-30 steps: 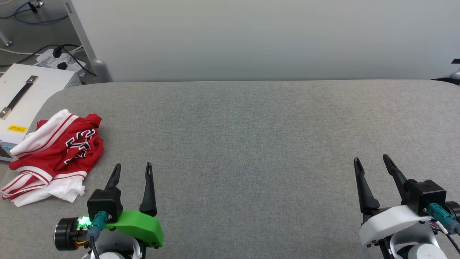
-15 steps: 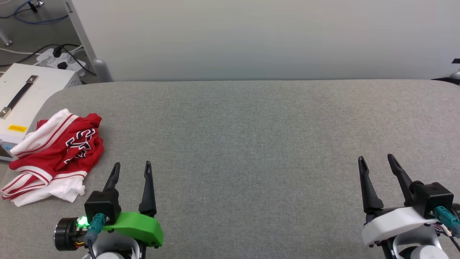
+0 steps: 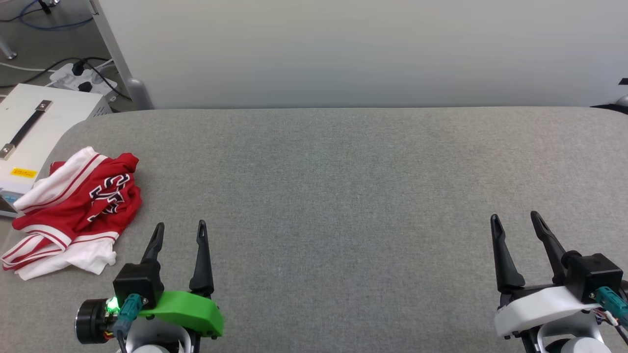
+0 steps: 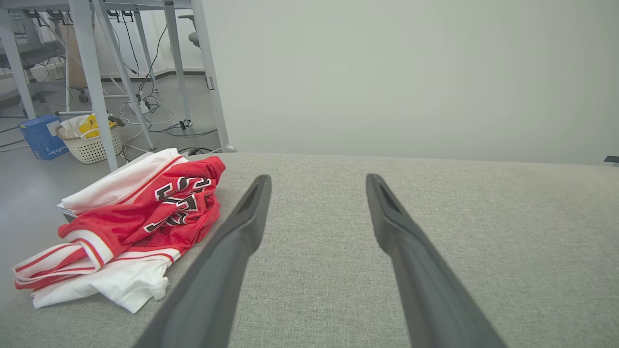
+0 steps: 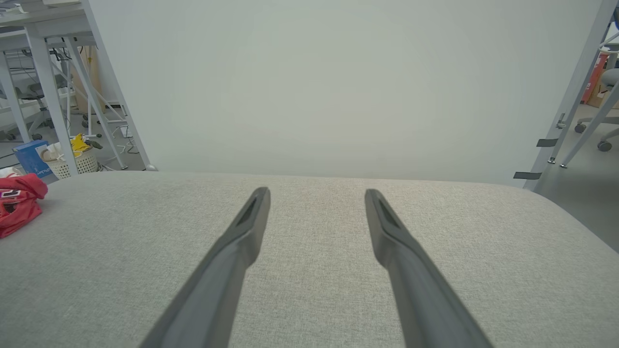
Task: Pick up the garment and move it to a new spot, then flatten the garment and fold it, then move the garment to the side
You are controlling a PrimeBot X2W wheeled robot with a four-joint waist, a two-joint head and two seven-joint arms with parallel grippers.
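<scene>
Cloth garment [image 3: 81, 208] lies on matt (coarse-woven) table [image 3: 343, 196].

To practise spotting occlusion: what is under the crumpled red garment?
The garment rests on the grey table, at its left edge. That edge, and anything within the folds, is covered.

Head camera: set high above the near edge of the grey table [image 3: 343, 162], facing forward and down. The left gripper [image 3: 180, 224] and right gripper [image 3: 514, 215] appear in its lower corners.

Left wrist camera: low and close over the table's near-left area, looking along its own fingers toward the far white panel [image 4: 387, 72].

Right wrist camera: same low attitude, at the near right.

All three views share the table top, the panel and the garment [image 3: 73, 206] at the table's left edge.
</scene>
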